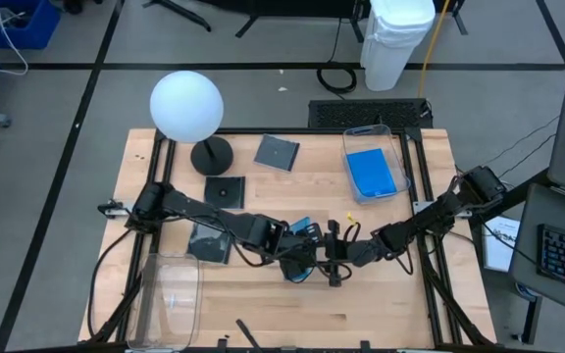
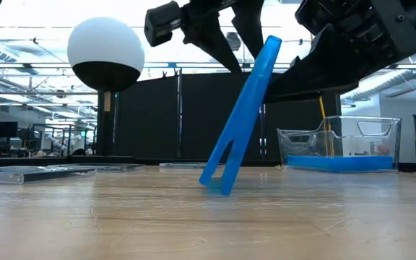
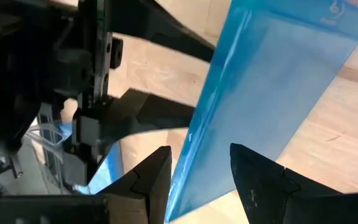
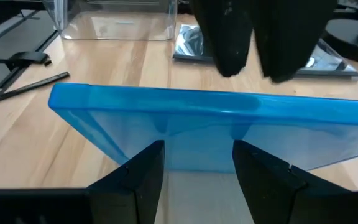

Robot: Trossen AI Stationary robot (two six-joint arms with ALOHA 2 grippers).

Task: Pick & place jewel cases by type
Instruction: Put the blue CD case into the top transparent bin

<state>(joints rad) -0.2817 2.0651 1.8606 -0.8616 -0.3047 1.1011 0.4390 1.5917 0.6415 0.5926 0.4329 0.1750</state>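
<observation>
A bright blue jewel case (image 2: 240, 115) stands tilted on the table's near middle. Its lower long edge (image 2: 217, 186) rests on the wood and gapes a little, and its top leans toward the table's right. My left gripper (image 3: 197, 174) comes down from the left and is open, its fingers at the case's upper edge (image 4: 229, 99). My right gripper (image 4: 197, 168) reaches in nearly level from the right and is open, at the face that leans toward it. Three dark jewel cases (image 1: 277, 152) (image 1: 226, 189) (image 1: 209, 243) lie flat on the table's left half. My left gripper's fingers (image 4: 229, 43) slant down from the left to the middle of the case's upper long edge (image 3: 191, 155). Whether they touch it I cannot tell. My right gripper's two fingertips (image 4: 151, 155) lie against the upper part of the leaning face (image 4: 197, 146), coming nearly level from the right, spread along the case's length. They pinch nothing. The case leans toward them, its lower edge on the table.
A clear bin (image 1: 376, 162) at the far right holds a blue case (image 1: 374, 174). A second clear bin (image 1: 170, 294) stands at the near left. A white globe lamp (image 1: 186, 103) on a black base stands at the far left.
</observation>
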